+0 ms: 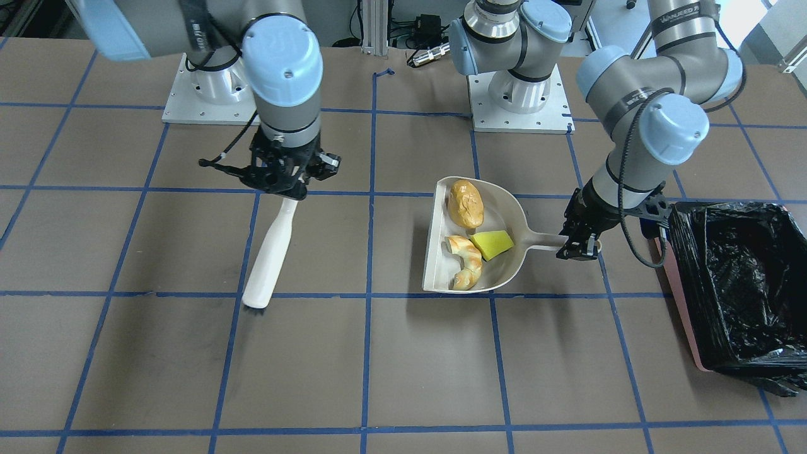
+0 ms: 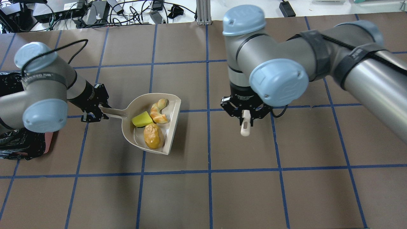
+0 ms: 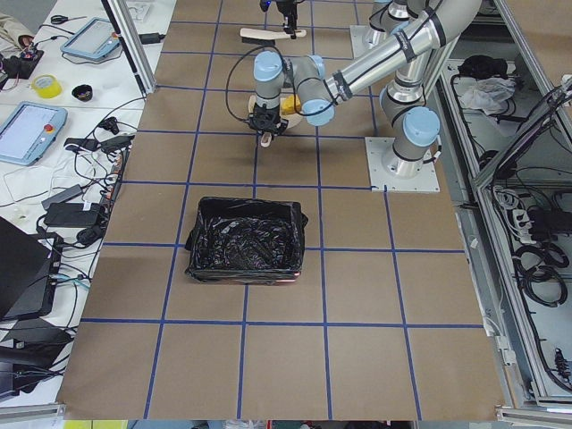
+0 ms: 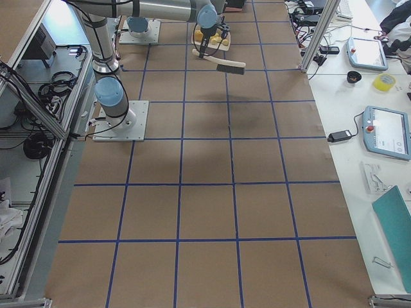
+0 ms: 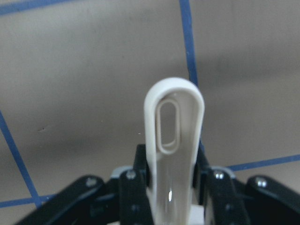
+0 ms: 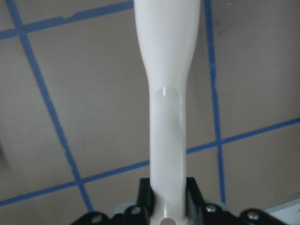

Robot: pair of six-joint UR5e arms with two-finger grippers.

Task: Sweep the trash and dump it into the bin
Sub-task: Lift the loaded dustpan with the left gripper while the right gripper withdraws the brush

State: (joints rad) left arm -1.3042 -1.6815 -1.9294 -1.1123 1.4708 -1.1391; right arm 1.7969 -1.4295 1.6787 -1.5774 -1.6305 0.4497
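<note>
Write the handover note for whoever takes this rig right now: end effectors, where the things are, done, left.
Left end effector: shut on the dustpan handle.
Right end effector: shut on the brush handle, off to the side of the dustpan.
Trash: golden-brown lump, croissant piece and yellow-green wedge all lie in the dustpan.
Bin: beside the left arm, no trash seen in it.
Done: sweeping. Left: carry the dustpan over the bin and tip it.

The table (image 1: 403, 378) was brown, gridded with blue tape (image 1: 189, 294); the dustpan (image 1: 504, 211) beige, the brush (image 1: 272, 252) white, the bin (image 1: 684, 315) pink, black-lined.
</note>
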